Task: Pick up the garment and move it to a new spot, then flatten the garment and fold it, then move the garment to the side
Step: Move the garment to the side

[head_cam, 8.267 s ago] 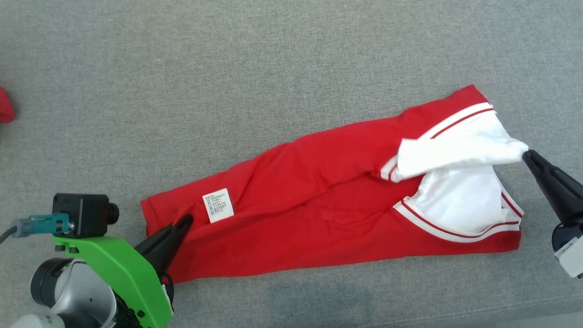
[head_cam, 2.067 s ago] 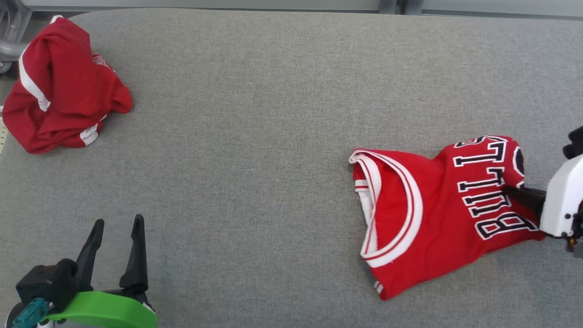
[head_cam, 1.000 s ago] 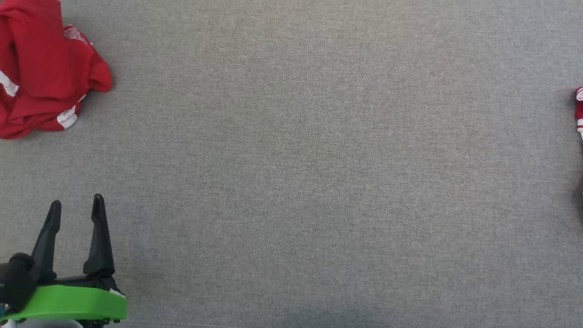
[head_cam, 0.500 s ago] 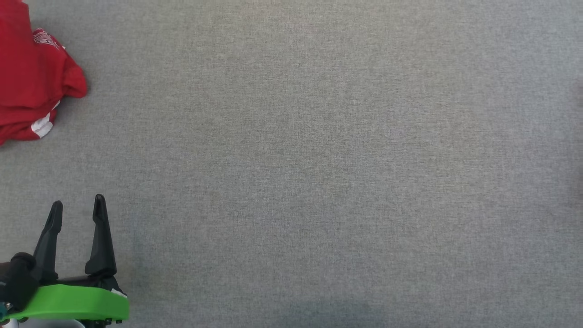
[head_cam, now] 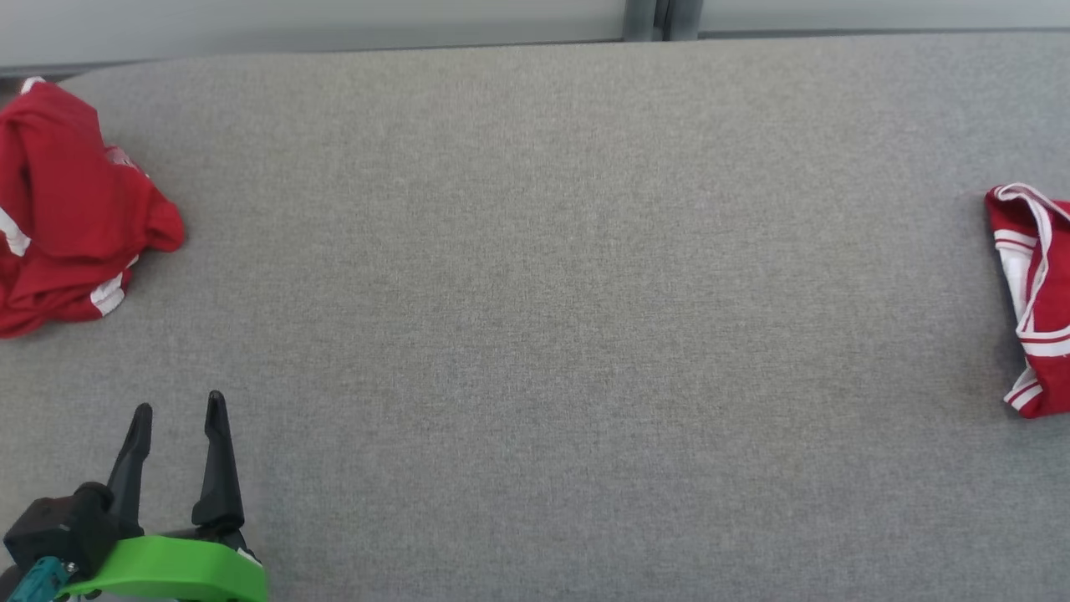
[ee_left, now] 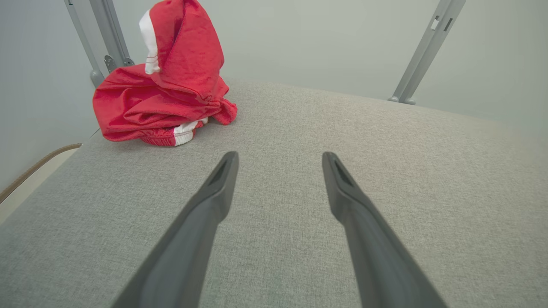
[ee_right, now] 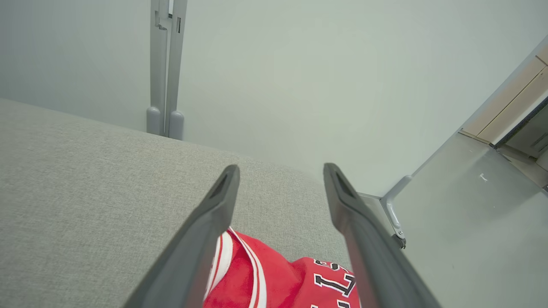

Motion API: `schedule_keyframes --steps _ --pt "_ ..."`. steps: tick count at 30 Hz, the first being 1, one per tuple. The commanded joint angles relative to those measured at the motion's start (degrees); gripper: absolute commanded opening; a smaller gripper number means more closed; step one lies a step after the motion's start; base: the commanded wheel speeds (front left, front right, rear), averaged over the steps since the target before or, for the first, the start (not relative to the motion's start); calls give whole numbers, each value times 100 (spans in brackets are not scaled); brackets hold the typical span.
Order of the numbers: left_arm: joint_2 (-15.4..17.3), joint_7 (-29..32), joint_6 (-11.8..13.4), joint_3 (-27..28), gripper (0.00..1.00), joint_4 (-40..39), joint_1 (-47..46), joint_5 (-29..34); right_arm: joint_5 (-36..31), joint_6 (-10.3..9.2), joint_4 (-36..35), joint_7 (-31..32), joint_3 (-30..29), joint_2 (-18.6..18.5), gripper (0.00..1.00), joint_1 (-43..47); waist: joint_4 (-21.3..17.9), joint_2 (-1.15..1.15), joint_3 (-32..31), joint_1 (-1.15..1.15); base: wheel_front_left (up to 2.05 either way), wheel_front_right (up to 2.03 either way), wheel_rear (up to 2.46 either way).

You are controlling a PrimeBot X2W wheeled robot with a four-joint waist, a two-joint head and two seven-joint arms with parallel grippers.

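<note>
Head view: jersey (head_cam: 1039,301) on table (head_cam: 535,293), far right

Grey fabric table (head_cam: 535,293), crumpled red heap (head_cam: 75,217), metal posts (head_cam: 660,17)

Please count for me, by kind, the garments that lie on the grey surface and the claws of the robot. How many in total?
Red garments: 2, a crumpled heap and a jersey at the right edge
Claws: 2, the left claw and the right claw, both open and empty
Total: 4
</note>
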Motion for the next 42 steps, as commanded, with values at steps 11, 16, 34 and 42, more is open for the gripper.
schedule_keyframes --steps 11,16,34,42 --pt "-446 -94 -202 -47 100 997 179 150 -833 -10 -1670 -839 -366 1737 100 2368 -69 0 -1213 0 0 0 0" --pt "-632 -95 -430 31 100 1275 311 282 -1158 -9 -1681 -1163 -337 2296 100 3057 -43 0 -1408 0 0 0 0" --pt "-1244 -99 -1516 836 100 1914 450 1029 -1442 -9 -1112 -1611 124 2914 100 2982 165 0 -1592 0 0 0 0" --pt "-1324 -99 -1859 1065 100 2124 433 1347 -1483 -9 -1140 -1613 113 3063 100 2975 293 0 -1582 0 0 0 0"
